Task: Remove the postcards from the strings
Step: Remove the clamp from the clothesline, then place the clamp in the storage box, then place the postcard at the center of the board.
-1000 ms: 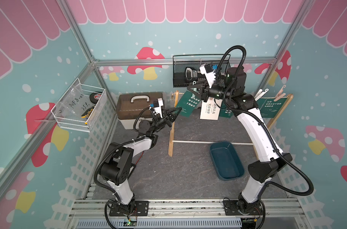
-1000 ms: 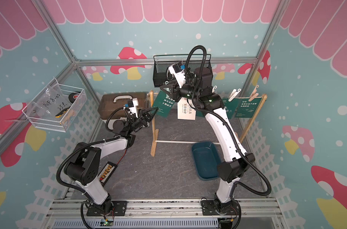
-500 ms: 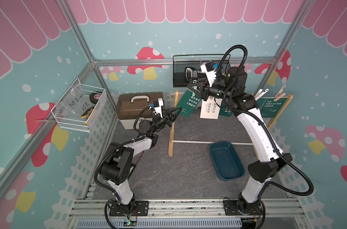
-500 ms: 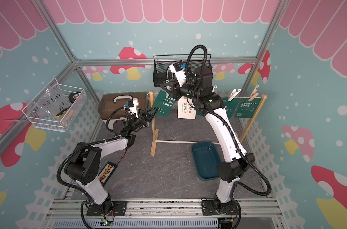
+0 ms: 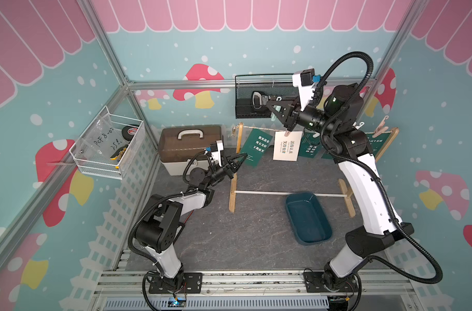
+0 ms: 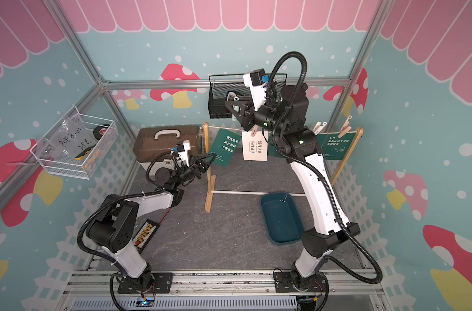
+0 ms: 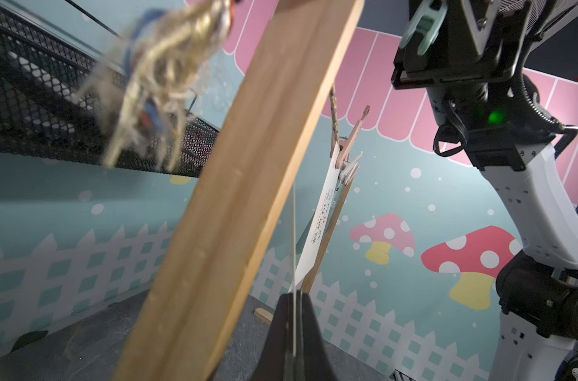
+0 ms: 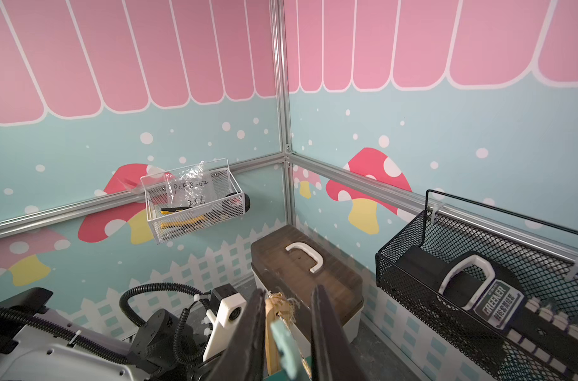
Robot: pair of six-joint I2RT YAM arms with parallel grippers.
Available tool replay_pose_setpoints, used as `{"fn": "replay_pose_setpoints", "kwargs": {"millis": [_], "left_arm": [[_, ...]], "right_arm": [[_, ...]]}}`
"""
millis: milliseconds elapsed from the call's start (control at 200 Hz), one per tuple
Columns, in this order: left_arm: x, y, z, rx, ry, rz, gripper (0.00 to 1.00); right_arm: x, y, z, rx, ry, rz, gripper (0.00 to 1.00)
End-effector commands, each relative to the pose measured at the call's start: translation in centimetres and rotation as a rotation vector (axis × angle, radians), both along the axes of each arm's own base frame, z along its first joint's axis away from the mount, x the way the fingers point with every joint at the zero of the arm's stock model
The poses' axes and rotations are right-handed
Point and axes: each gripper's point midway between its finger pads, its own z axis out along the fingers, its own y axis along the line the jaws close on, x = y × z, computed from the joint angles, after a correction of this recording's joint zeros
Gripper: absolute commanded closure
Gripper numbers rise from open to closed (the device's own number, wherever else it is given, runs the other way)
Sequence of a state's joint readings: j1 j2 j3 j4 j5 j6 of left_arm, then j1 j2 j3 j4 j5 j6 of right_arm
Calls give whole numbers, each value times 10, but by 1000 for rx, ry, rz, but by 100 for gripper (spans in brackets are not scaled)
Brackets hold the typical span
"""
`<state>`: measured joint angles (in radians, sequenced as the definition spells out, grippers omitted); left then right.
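Progress: early, by the look of it. None in the tub [image 5: 309, 219].

- Mint peg [image 8: 282, 341]: off the string [image 5: 259, 129], pinched between the fingers of right gripper [image 5: 272, 109], held above the line.
- Green card [image 5: 256, 146], left end: seemingly unpegged. Lower corner nipped in left gripper [image 5: 243, 156], jaws pressed together on it. Top edge close under the string; touching or not, cannot tell.
- White card [image 5: 286, 146]: hanging on the string by a tan peg [image 5: 288, 132].
- More green cards beyond, partly hidden behind the right arm; far card [image 5: 377, 144] pegged near the other post.
- Left to do, as judged: free the one in hand, then unpeg the rest.

Materials:
- Cards: thin flat rectangles, matte. Green with white characters, white with black. Edge-on in the left wrist view, a mere hairline.
- String: beige, twisted, fibrous; frayed knot [image 7: 159, 66] at the post top.
- Post [image 7: 241, 184]: flat slat of pale wood, fine grain.
- Mint peg: smooth plastic.
- Tub: dark blue-green, glossy, a rounded rectangle.
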<state>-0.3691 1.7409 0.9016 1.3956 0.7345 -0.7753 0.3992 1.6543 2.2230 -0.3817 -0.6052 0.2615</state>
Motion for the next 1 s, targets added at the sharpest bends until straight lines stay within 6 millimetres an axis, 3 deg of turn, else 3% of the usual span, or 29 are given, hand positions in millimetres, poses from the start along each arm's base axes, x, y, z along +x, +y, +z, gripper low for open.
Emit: {"fn": "replay_pose_setpoints", "kwargs": {"millis": [0, 135, 350, 490, 655, 881, 996], "left_arm": [[-23, -2, 5, -2, -32, -19, 100], [-35, 7, -9, -3, 15, 34, 100], [-84, -24, -41, 118, 105, 29, 100], [-114, -48, -73, 253, 181, -8, 100], [-128, -46, -103, 338, 285, 4, 100], [-139, -28, -140, 416, 388, 37, 100], [-143, -26, -155, 418, 461, 22, 100]], "right_arm": [[-26, -17, 29, 31, -51, -36, 99], [-49, -29, 26, 6, -26, -45, 99], [-83, -49, 3, -28, 20, -80, 99], [-98, -62, -26, -65, 82, -125, 99], [-111, -73, -98, -166, 280, -155, 100], [-151, -98, -201, -248, 543, -206, 100], [-159, -106, -253, -260, 661, -247, 100]]}}
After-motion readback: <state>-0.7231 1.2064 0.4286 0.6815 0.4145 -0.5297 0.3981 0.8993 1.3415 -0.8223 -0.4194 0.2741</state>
